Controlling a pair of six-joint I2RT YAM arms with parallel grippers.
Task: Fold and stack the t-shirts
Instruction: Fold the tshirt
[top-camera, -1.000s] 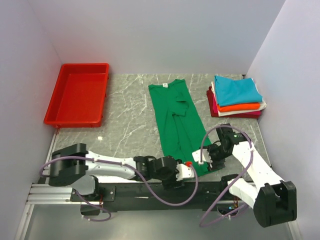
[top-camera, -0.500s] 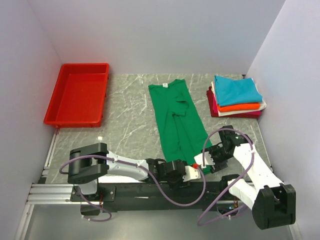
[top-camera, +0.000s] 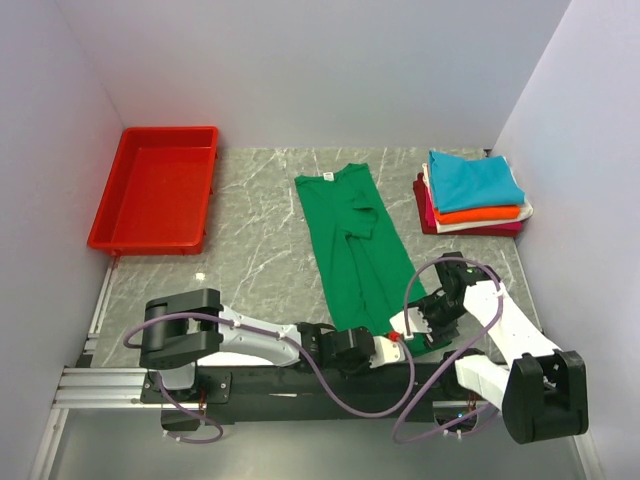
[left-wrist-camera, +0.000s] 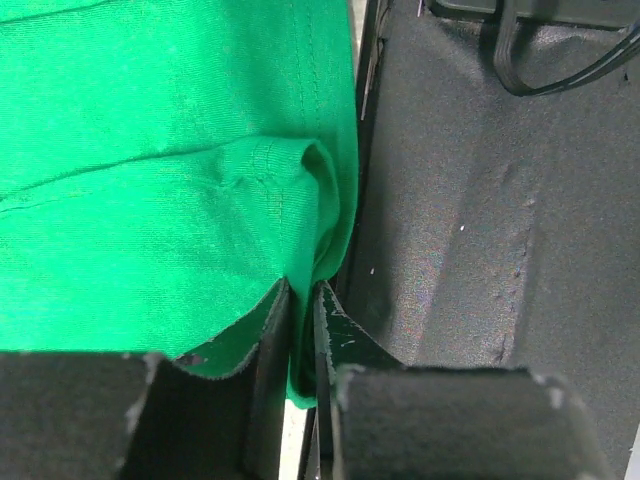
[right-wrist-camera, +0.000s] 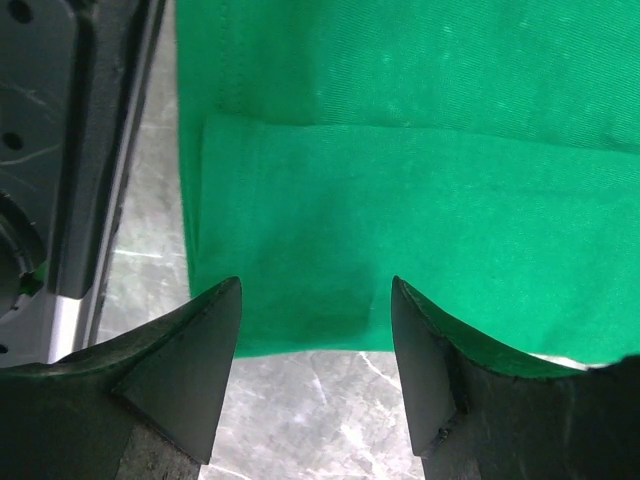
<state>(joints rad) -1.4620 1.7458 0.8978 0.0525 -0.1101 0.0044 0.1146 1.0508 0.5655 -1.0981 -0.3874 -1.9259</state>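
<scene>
Tray (top-camera: 160, 195) on desk (top-camera: 250, 255), far-left corner, long side along the left edge. Stack of folded t-shirts (top-camera: 472, 190) in the far-right corner, close to the right edge. T-shirt (top-camera: 350, 250), sides folded in, flat between them, mid-desk, lengthwise: collar toward the far edge, hem at the near edge (one sleeve folded in over the body). Left pincer (left-wrist-camera: 303, 300) at the near edge, fingers pinched on the hem. Right pincer (right-wrist-camera: 315, 300) just to its right, fingers spread over the hem, well in front of the stack.
</scene>
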